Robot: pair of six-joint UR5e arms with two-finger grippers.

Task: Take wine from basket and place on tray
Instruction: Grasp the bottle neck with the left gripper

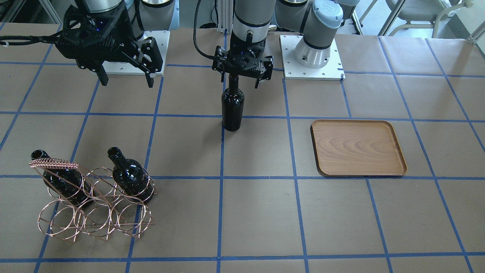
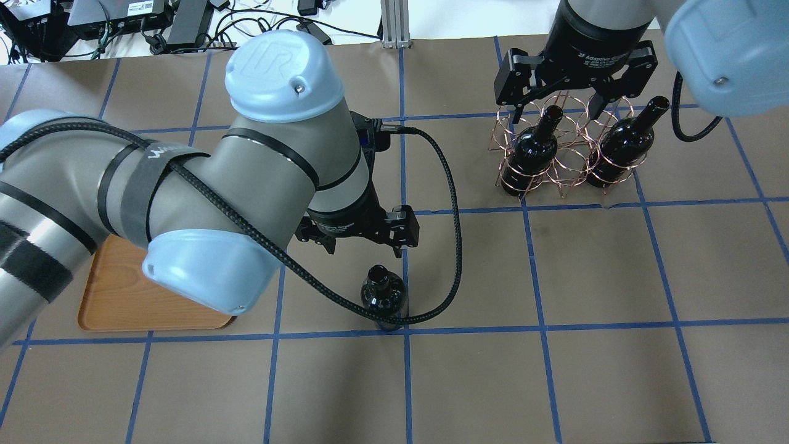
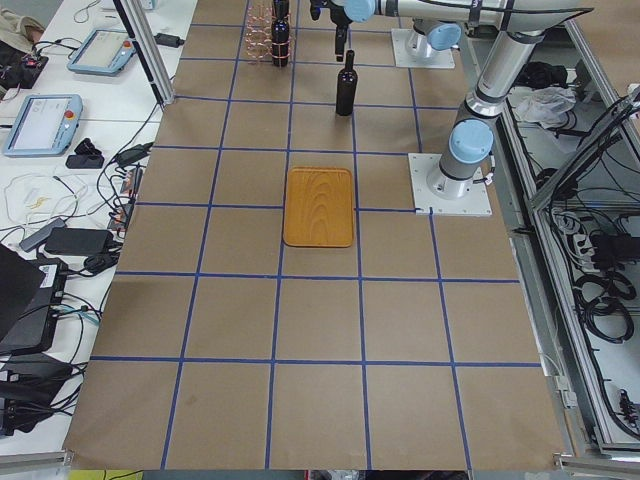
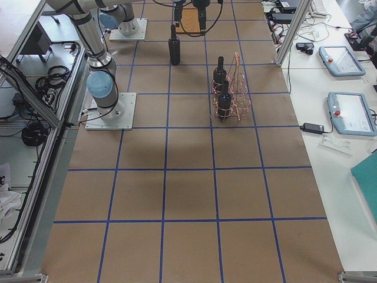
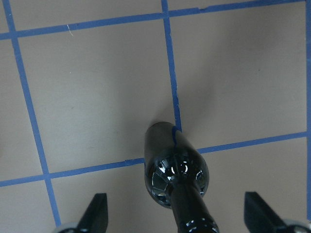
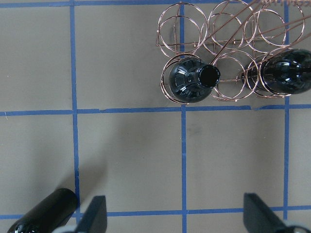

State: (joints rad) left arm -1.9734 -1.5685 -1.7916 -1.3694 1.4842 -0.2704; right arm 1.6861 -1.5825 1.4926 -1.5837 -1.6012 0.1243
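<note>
In the view facing the robot, the basket (image 1: 96, 218) is sitting on the paper-covered table (image 1: 261, 220) well to the left of the standing wine (image 1: 232, 108) and nearer the camera. Its coiled handle (image 1: 53, 163) is rising at its left end. Two more black bottles (image 1: 62, 182) (image 1: 130, 176) are standing in the rings on the robot's side of the basket, necks up.

Left of the wine and nearer the camera, the right gripper (image 1: 127, 81) is hanging in the air with its fingers spread wide.

The wine itself is standing upright on the table at a crossing of blue tape lines, outside the basket and off the tray. The left gripper (image 1: 241, 81) is hovering directly over it. Its fingers (image 5: 99, 211) are spread to either side of the slim neck, and the wrist view is showing clear gaps on both sides.

Right of the wine and slightly nearer the camera, the tray (image 1: 358, 148) is lying flat, well apart from the bottle.
</note>
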